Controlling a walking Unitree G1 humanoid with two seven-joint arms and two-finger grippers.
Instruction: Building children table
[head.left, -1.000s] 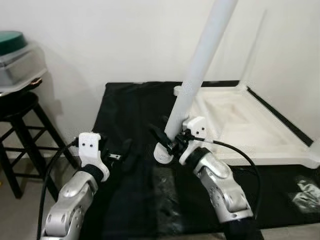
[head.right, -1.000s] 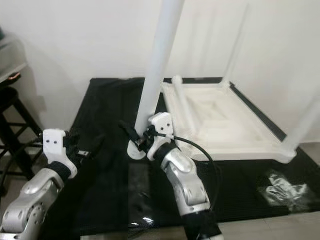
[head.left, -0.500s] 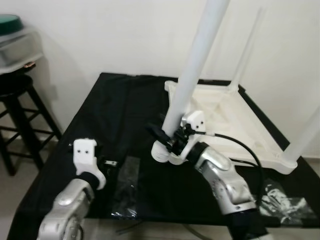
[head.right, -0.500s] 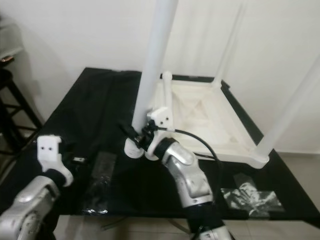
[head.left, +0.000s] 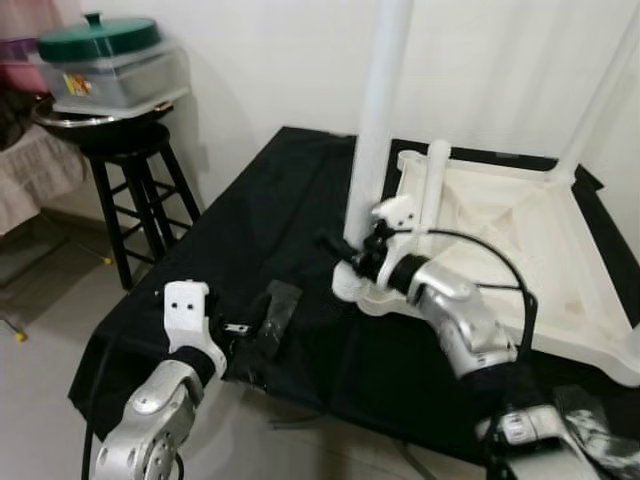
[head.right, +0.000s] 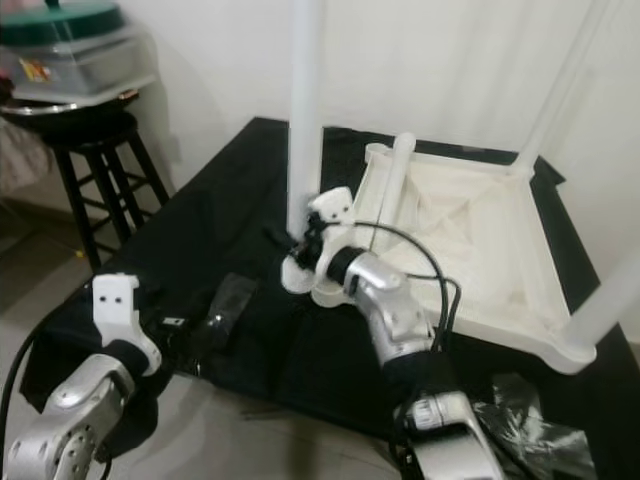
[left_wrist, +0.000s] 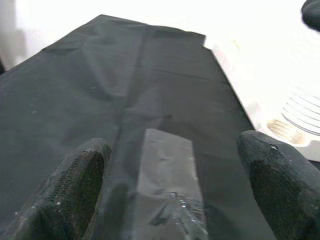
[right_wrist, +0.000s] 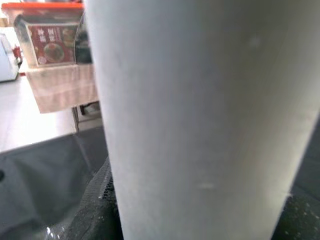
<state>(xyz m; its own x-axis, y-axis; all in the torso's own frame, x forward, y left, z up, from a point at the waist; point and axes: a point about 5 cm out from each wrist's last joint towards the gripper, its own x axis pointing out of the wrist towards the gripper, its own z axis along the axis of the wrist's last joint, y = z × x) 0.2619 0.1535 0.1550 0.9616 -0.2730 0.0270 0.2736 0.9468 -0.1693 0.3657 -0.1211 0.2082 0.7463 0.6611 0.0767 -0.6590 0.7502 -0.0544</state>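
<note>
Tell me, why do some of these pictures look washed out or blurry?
Left wrist view: the white tabletop is blown out by glare. Right wrist view: the table leg sits so close it looks soft. Eye views: evenly lit, slightly soft.

Black wooden stool (head.left: 135, 190) beside the wall, bearing a clear plastic container (head.left: 112, 78) with a green lid (head.left: 98, 35).

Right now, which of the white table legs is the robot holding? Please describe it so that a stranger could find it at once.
Find the white tabletop lying upside down on the black cloth. By its front left corner a thick white leg is held in the air, upright. Unlike the other legs, it has the right gripper closed around its base.
</note>
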